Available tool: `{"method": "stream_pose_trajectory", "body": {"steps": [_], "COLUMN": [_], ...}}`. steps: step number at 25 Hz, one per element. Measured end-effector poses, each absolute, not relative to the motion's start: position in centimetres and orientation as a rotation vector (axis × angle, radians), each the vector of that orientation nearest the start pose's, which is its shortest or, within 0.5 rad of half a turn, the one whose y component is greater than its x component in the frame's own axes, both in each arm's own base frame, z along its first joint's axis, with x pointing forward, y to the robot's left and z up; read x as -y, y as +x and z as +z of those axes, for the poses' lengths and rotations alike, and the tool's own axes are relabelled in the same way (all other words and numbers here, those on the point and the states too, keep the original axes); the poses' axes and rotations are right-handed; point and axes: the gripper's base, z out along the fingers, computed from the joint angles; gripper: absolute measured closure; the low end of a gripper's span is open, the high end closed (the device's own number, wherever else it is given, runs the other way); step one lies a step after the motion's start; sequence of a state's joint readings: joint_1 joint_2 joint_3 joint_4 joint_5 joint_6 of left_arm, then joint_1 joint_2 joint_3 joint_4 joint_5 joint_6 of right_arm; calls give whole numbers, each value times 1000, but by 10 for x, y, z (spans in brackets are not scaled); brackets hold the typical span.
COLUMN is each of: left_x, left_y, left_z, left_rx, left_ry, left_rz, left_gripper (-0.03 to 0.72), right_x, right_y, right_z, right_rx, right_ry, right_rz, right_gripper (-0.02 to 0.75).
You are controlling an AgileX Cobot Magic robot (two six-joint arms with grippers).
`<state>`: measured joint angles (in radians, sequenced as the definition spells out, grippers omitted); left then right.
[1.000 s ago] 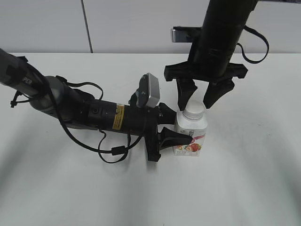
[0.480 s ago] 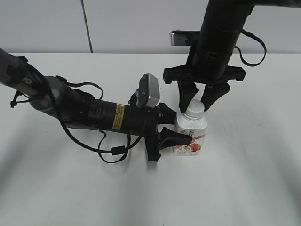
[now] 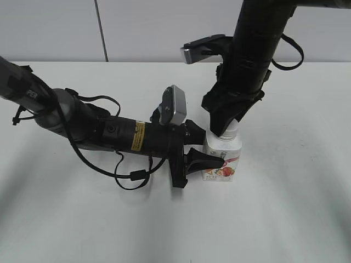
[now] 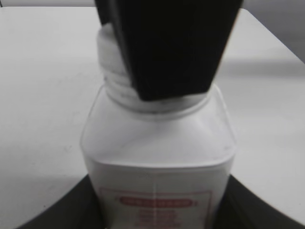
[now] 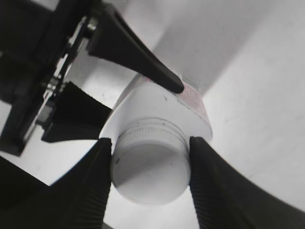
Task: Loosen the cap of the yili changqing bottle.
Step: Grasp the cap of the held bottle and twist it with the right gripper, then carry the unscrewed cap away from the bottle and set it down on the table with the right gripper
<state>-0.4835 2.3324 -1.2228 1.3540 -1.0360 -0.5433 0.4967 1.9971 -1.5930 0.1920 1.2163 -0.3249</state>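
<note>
The yili changqing bottle [image 3: 222, 158] stands upright on the white table, white with a red fruit label. My left gripper [image 3: 206, 147] reaches in from the left and is shut on the bottle's body [image 4: 157, 157]. My right gripper [image 3: 225, 127] comes down from above and is shut on the cap [image 5: 150, 171], with one ribbed finger pressed on each side. In the left wrist view a black finger of the right gripper [image 4: 171, 47] hides most of the cap [image 4: 110, 59]. In the right wrist view the left gripper's fingers [image 5: 138, 57] clasp the bottle's shoulder [image 5: 143, 102].
The white table [image 3: 296, 208] stretches around the bottle. The left arm with its cable [image 3: 109, 134] lies low across the table's left half. A grey wall runs behind the table's far edge.
My right gripper was open and straddling the cap. It has since turned about its wrist and closed on the cap. The left gripper and the bottle have not moved.
</note>
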Motion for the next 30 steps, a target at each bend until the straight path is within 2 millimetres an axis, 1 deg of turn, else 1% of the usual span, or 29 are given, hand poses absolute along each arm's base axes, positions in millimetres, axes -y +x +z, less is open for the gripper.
{"method": "stream_pose_trajectory", "body": {"steps": [3, 5, 7, 10, 13, 15, 18, 20, 22, 23, 24, 26, 28, 30], "left_x": [259, 259, 259, 259, 259, 259, 259, 259, 259, 259, 259, 259, 259, 259], "left_y": [328, 328, 328, 328, 328, 328, 329, 329, 329, 329, 329, 329, 329, 329], "left_z": [67, 67, 67, 67, 67, 68, 67, 67, 67, 67, 67, 67, 67, 67], "left_rx": [-1424, -1425, -1425, -1425, -1427, -1428, -1430, -1430, -1430, -1430, -1430, -1430, -1430, -1430], "left_ry": [1490, 1490, 1490, 1490, 1487, 1484, 1484, 1484, 1484, 1484, 1484, 1484, 1484, 1484], "left_rz": [-1018, -1018, -1018, -1019, -1020, -1020, -1018, -1018, -1018, -1018, -1018, -1018, -1018, -1018], "left_gripper": [328, 328, 328, 328, 328, 328, 328, 328, 328, 328, 330, 330, 330, 330], "right_x": [-205, -205, -205, -206, -206, -205, -202, -200, -198, -197, -197, -195, -195, -194], "right_y": [345, 345, 345, 345, 345, 343, 339, 335, 332, 331, 330, 328, 326, 326], "right_z": [217, 217, 217, 218, 220, 227, 245, 259, 269, 273, 277, 282, 285, 287], "right_rx": [-2618, -2363, -2184, -2081, -2069, -2057, -2026, -2032, -2105, -2171, -2248, -2480, -2658, -2793], "right_ry": [-1616, -1937, -2120, -2208, -2215, -2209, -2182, -2135, -2035, -1953, -1856, -1537, -1225, -921], "right_rz": [270, 255, 241, 230, 226, 214, 181, 167, 168, 173, 184, 225, 264, 299], "right_gripper": [348, 348, 348, 348, 348, 349, 349, 349, 349, 349, 349, 349, 349, 349]}}
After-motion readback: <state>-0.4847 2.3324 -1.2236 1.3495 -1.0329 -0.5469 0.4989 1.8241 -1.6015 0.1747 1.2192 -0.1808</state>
